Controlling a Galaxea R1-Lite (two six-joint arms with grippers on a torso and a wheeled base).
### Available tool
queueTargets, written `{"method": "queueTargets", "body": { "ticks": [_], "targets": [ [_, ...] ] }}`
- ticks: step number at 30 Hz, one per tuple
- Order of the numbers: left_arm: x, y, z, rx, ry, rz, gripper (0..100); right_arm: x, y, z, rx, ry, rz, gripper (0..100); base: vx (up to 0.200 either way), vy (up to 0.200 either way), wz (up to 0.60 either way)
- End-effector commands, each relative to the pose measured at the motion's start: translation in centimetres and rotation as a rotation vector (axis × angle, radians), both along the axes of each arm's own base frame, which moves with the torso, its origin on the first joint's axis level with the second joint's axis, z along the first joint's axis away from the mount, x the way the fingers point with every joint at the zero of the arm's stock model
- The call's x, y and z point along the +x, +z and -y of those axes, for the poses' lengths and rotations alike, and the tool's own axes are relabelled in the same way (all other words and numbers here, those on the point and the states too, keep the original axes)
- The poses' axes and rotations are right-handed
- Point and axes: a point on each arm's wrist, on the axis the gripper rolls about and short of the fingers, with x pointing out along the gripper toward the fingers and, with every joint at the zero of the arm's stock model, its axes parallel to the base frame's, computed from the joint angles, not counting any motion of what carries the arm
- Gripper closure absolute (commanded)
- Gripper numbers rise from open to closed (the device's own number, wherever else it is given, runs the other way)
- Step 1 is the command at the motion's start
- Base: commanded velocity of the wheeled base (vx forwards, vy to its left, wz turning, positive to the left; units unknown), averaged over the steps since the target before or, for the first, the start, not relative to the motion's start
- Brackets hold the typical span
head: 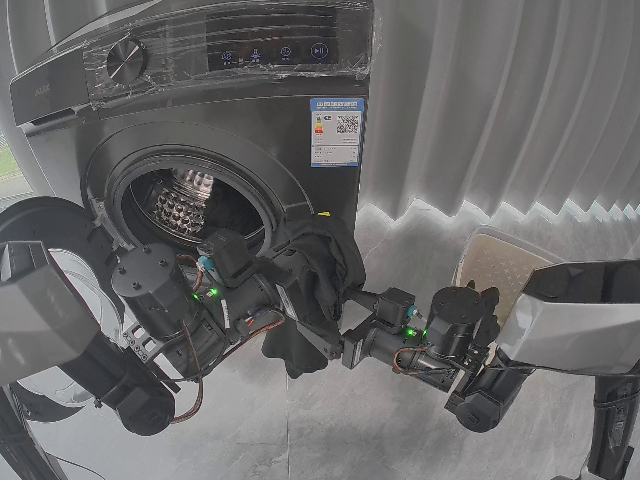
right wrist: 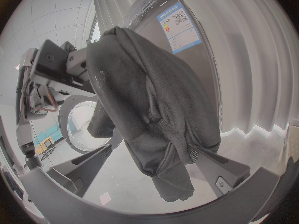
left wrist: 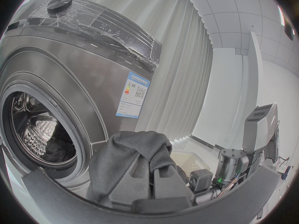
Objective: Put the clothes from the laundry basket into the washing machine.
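Note:
A black garment [head: 323, 261] hangs just right of the washing machine [head: 220, 121] and its open drum [head: 190, 201]. My left gripper [left wrist: 153, 175] is shut on the garment [left wrist: 124, 153], which drapes over its fingers. My right gripper [right wrist: 149, 151] is open just below and to the right, its fingers wide apart on either side of the hanging cloth [right wrist: 155, 94]; one fingertip [right wrist: 192, 154] touches it. Another dark piece of clothing [left wrist: 57, 150] lies inside the drum. The white laundry basket [head: 500, 261] stands on the floor to the right, behind my right arm.
The round machine door [head: 60, 281] is swung open to the left, beside my left arm. Pale curtains [head: 500, 88] hang behind the machine and basket. Grey tiled floor [head: 333, 428] lies in front.

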Motion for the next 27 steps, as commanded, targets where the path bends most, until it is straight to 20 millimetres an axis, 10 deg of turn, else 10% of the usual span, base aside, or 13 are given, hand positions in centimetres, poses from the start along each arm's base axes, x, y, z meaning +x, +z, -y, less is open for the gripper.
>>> {"method": "queueTargets", "body": {
  "ticks": [1, 21, 22, 27],
  "targets": [
    [0.0, 0.1, 0.2, -0.003, -0.004, 0.004, 100, 1.0, -1.8, -1.0, -0.011, -0.001, -0.011, 0, 0.0, 0.0, 0.0],
    [-0.1, 0.1, 0.2, -0.007, 0.002, 0.003, 100, 2.8, -2.8, -1.9, 0.008, -0.022, 0.007, 0, 0.0, 0.0, 0.0],
    [-0.2, 0.1, 0.3, -0.008, 0.001, 0.002, 100, 3.0, -2.6, -2.0, 0.015, -0.022, 0.015, 100, 0.0, 0.0, 0.0],
    [-0.5, 0.1, 0.7, -0.007, -0.011, 0.0, 100, 3.0, -2.4, -2.2, 0.019, -0.021, 0.019, 100, 0.0, 0.0, 0.0]
  ]
}}
